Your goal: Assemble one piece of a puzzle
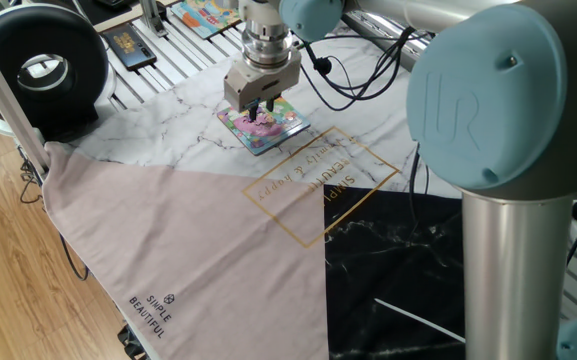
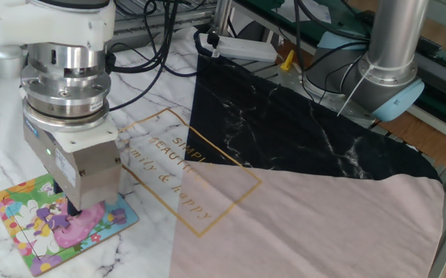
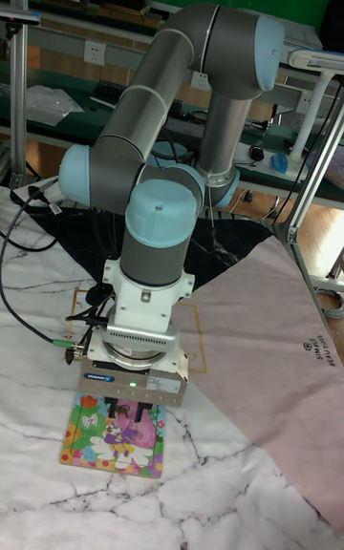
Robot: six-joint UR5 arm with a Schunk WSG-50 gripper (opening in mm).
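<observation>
The gripper (image 2: 74, 210) hangs directly over the puzzle (image 2: 22, 235), which lies flat on the white marble-patterned part of the cloth (image 1: 198, 240) that covers the desk, toward the cloth's near side as the tall fixed view shows it. Its two dark fingers (image 3: 139, 409) point straight down with a gap between them, and they look lifted just clear of the board; nothing appears clamped in that gap, so the pincer reads as spread and empty. The piece (image 2: 55, 218), a small purple-violet shape, lies on the board's picture just below and beside the fingertips, apparently level with the pink and yellow artwork around it. Whether its knobs are fully seated in the cut-out or only resting on top cannot be told from these views, since the gripper body hides part of it. Judging by this layout, the main work of carrying the piece to its place and letting go looks done. What seems left is for the arm to draw up and away, and possibly a press down if the piece sits proud.
</observation>
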